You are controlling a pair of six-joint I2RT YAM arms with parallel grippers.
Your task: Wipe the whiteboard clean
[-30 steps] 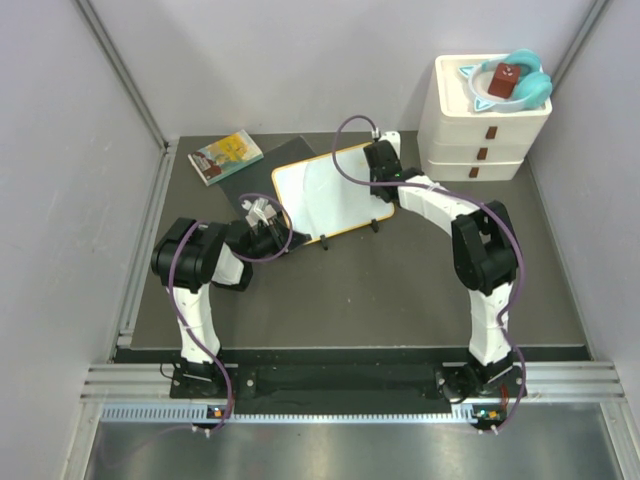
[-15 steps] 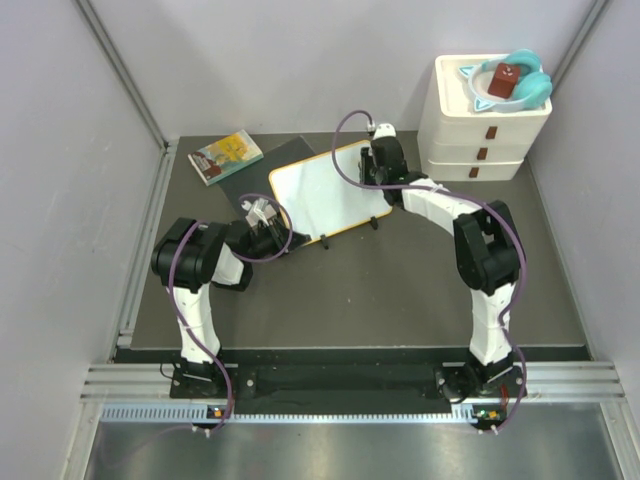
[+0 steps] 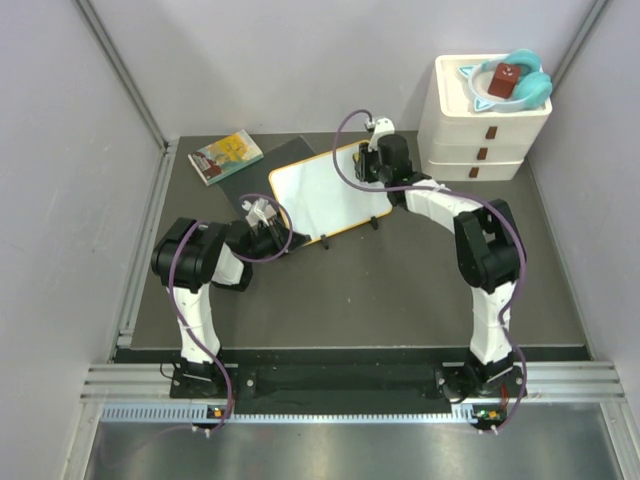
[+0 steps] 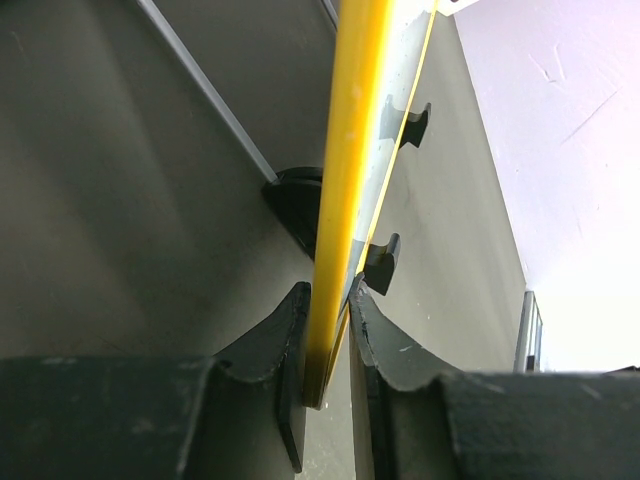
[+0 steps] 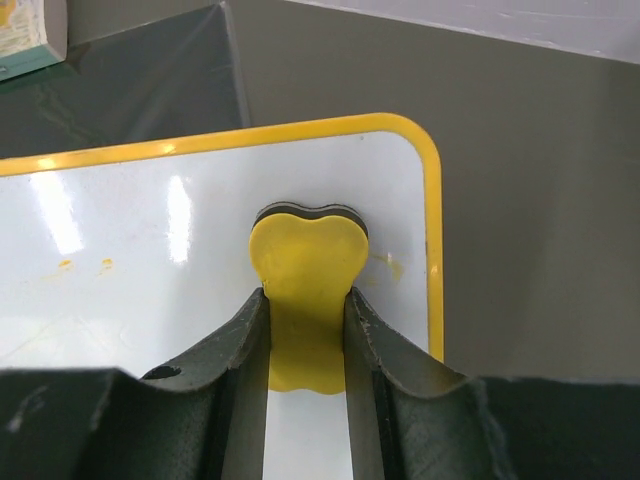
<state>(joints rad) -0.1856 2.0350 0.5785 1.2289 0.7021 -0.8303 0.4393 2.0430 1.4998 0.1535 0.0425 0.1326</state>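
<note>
Your right gripper point(image 5: 305, 300) has shifted toward the far right corner of the whiteboard point(image 3: 322, 192) over the last second. It is clamped on a yellow eraser point(image 5: 308, 262), which lies flat against the white surface. Faint yellow specks point(image 5: 85, 265) show left of it. Your left gripper point(image 4: 327, 335) pinches the board's yellow frame at the near left edge. The whiteboard stands tilted at mid-table, with the dark mat point(image 3: 250, 178) behind it.
</note>
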